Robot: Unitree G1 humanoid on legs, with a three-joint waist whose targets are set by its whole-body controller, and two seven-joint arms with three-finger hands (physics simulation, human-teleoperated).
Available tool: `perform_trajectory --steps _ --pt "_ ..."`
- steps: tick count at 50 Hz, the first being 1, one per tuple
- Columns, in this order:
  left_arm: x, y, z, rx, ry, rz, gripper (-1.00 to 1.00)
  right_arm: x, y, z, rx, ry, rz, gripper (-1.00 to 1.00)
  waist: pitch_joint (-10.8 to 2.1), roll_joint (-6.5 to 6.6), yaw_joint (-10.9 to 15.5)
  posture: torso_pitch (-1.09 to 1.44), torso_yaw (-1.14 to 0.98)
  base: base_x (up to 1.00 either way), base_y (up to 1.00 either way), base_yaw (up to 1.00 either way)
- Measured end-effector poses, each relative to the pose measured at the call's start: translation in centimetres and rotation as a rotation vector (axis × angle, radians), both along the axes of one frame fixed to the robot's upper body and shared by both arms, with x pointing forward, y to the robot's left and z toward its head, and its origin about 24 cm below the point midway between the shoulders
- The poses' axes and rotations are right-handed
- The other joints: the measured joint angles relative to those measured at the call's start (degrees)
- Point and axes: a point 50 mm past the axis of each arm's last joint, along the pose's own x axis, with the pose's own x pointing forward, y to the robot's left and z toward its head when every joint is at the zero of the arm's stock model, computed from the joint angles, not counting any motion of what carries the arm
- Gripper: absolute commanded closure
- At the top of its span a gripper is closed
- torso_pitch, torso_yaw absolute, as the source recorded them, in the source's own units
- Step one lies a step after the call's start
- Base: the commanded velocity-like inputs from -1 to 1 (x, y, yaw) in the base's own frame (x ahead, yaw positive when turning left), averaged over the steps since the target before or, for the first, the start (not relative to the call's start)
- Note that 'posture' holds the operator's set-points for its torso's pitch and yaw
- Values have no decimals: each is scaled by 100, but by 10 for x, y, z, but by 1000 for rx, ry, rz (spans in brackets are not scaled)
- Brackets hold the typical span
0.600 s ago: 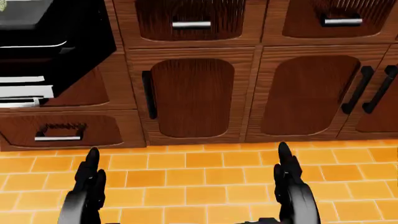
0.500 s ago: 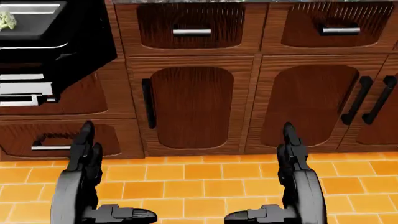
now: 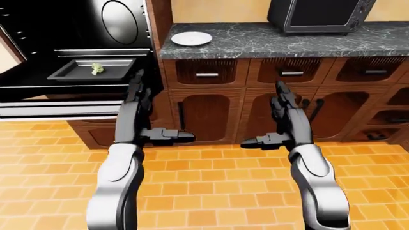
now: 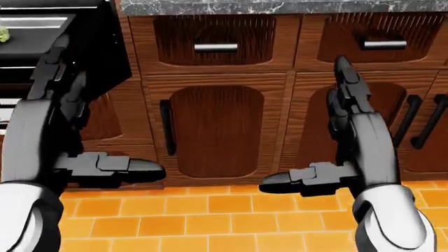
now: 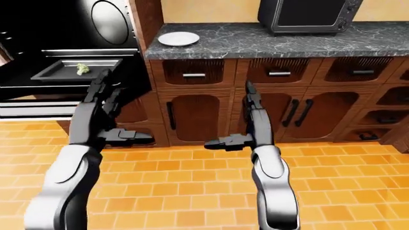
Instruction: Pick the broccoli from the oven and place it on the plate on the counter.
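A humanoid robot stands on orange floor tiles (image 3: 211, 191) facing a run of dark wood cabinets (image 3: 204, 112), both arms raised and both hands empty. The left hand (image 3: 142, 112) shows fingers apart and straight, pointing up, thumb jutting toward the view's centre; the right hand (image 3: 281, 117) mirrors it, fingers spread and gripping nothing. A clear stretch of cabinet door shows between the two hands in the head view.

At the left-eye view's upper left the black oven (image 3: 76, 43) stands open, and the broccoli (image 3: 96, 68) lies on a dark baking tray (image 3: 70, 73) inside, near the tray's middle and apart from its raised rim. The left hand's fingertips (image 3: 136, 75) rise just beside the tray's right edge as seen from this view; whether they touch it cannot be told. The oven's lowered door (image 3: 57, 108) runs as pale bands below the tray, out to the view's left edge.

Right of the oven, past a wooden upright, the grey marbled counter (image 3: 281, 43) carries the white plate (image 3: 192, 38) near its left end, close to the counter's near edge. A dark microwave (image 3: 320, 14) sits well apart from the plate, toward the view's top right. Bare counter lies between plate and microwave.
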Motion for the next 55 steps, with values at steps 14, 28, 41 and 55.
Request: perform_trajectory --steps 14,28,41,55 --pt "4 0 31 11 -29 -1 -100 6 2 34 -47 -24 10 -100 -135 150 -149 0 0 69 0 0" --pt "2 12 31 -1 -27 35 -100 -2 7 49 -55 -66 49 -100 -208 263 141 0 0 72 0 0" --pt "-1 12 38 -10 -29 13 -100 -6 1 65 -53 -92 40 -100 67 -96 -28 0 0 28 0 0" --pt "-7 28 52 -29 -82 44 -100 -20 7 91 -57 -187 77 -100 -220 132 105 0 0 4 0 50"
